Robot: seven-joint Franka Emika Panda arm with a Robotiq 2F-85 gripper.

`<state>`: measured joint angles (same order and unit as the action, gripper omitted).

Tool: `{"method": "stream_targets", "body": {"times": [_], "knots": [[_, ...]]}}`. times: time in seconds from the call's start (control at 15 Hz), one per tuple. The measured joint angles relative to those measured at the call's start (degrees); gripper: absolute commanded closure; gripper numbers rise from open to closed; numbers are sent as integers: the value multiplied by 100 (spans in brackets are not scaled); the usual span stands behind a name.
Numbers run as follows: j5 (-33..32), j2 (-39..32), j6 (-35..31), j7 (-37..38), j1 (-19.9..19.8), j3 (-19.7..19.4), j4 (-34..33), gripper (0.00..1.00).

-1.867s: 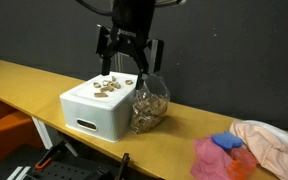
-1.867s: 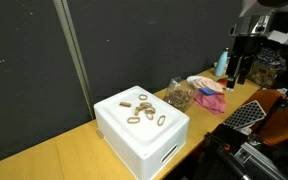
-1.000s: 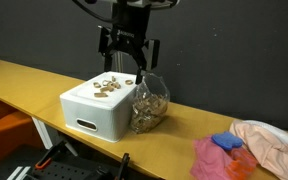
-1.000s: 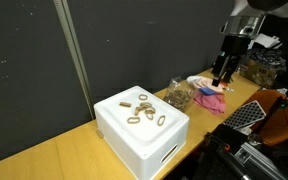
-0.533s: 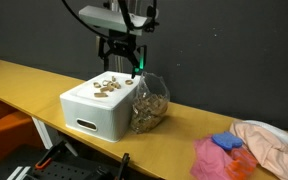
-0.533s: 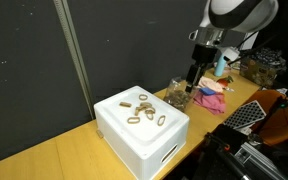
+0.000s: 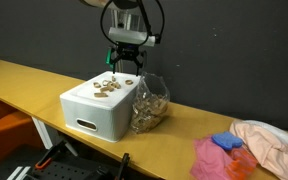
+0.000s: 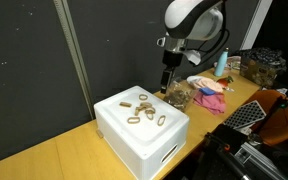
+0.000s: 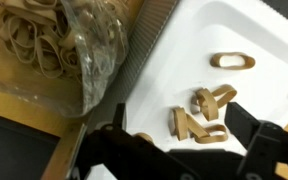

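A white box (image 7: pixel 96 106) sits on a yellow table (image 7: pixel 24 80); it also shows in an exterior view (image 8: pixel 144 140). Several tan rubber bands (image 7: pixel 108 86) lie loose on its lid, seen too in an exterior view (image 8: pixel 144 108) and in the wrist view (image 9: pixel 199 112). A clear bag of rubber bands (image 7: pixel 150 103) leans against the box's side, also in an exterior view (image 8: pixel 178 95) and in the wrist view (image 9: pixel 59 45). My gripper (image 7: pixel 125 68) hangs open and empty just above the lid's far edge; in the wrist view (image 9: pixel 179 128) its fingers straddle the bands.
A pile of pink, blue and cream cloths (image 7: pixel 249 145) lies at the table's far end, also seen in an exterior view (image 8: pixel 210 90). A black partition backs the table. Equipment and an orange seat (image 8: pixel 279 125) stand beside it.
My gripper has travelled from beyond the bag toward the box and come down to just above the lid's far edge. It stays open. The box, bag and bands have not moved.
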<state>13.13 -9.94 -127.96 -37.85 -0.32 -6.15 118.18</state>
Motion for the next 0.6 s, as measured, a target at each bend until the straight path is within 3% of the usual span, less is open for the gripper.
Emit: {"method": "stream_targets", "body": {"times": [0.33, 0.6], "knots": [[139, -534, -1, -47, -105, 538, -481, 0], [357, -773, -3, -143, -272, 747, -588, 0]]}}
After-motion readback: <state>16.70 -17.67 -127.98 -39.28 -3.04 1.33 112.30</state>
